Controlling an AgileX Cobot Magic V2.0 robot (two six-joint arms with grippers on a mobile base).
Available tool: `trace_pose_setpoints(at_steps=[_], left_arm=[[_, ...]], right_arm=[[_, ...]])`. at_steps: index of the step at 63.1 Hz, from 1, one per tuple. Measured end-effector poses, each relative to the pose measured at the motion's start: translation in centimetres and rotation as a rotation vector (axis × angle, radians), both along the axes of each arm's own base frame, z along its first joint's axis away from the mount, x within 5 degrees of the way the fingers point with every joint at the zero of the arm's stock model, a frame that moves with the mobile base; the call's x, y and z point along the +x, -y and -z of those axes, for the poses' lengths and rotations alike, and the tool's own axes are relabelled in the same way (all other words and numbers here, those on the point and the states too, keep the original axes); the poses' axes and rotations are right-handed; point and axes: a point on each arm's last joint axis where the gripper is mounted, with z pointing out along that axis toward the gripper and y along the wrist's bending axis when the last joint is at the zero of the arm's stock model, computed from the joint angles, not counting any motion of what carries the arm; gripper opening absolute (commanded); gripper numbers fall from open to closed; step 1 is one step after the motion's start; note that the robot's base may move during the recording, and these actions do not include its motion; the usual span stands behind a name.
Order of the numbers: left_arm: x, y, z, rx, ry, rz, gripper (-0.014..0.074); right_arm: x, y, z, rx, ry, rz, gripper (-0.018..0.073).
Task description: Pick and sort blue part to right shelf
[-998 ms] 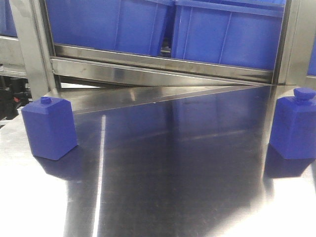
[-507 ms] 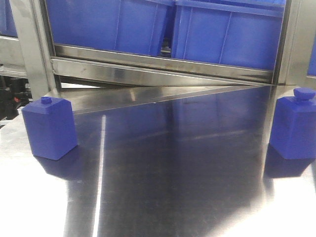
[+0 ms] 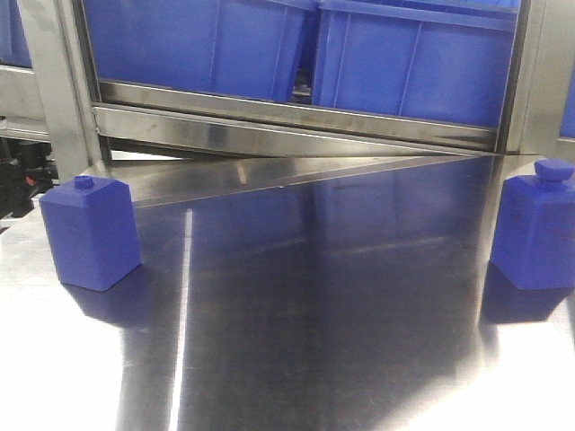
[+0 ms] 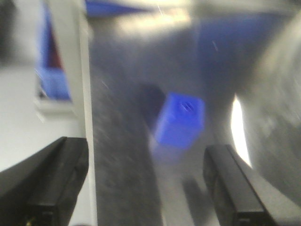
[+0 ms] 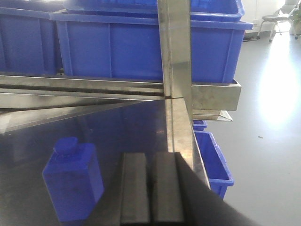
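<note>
Two bottle-shaped blue parts stand upright on the steel counter point(image 3: 314, 359): left blue part point(image 3: 90, 233) by the left edge, right blue part point(image 3: 536, 232) at the right edge. Along the back edge: right shelf point(image 3: 296, 135) holding blue tote bins point(image 3: 413, 63). Left gripper point(image 4: 145, 155) is spread wide and empty, with the left part ahead between its fingers (blurred view). Right gripper point(image 5: 150, 160) is pinched closed and empty. The part looks like rigid, light, smooth plastic. Clamp the flat sides mid-body, not the cap. It may skate on the steel.
</note>
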Motion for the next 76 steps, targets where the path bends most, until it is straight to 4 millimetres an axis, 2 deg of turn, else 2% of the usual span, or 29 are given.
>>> trace_pose_setpoints(at_steps=[7, 20, 36, 45, 61, 76], left_arm=[[2.3, 0.7, -0.6, -0.021, -0.100, 0.063, 0.0580], [7.2, 2.3, 0.0, -0.010, -0.260, 0.153, 0.0579], [11.9, 6.1, 3.1, 0.044, -0.377, 0.270, 0.0578], [13.9, 7.1, 5.4, 0.095, -0.453, 0.256, 0.0578], [15.8, 7.5, 8.0, 0.117, -0.506, 0.229, 0.0578], [15.9, 8.2, 8.4, 0.124, -0.498, 0.242, 0.0574]], right_arm=[[0.0, 0.0, 0.0, 0.000, 0.000, 0.000, 0.0033], [0.0, 0.0, 0.0, 0.000, 0.000, 0.000, 0.0033], [0.0, 0.0, 0.0, 0.000, 0.000, 0.000, 0.0033], [0.0, 0.0, 0.0, 0.000, 0.000, 0.000, 0.0033], [0.0, 0.0, 0.0, 0.000, 0.000, 0.000, 0.0033], [0.0, 0.0, 0.0, 0.000, 0.000, 0.000, 0.0033]])
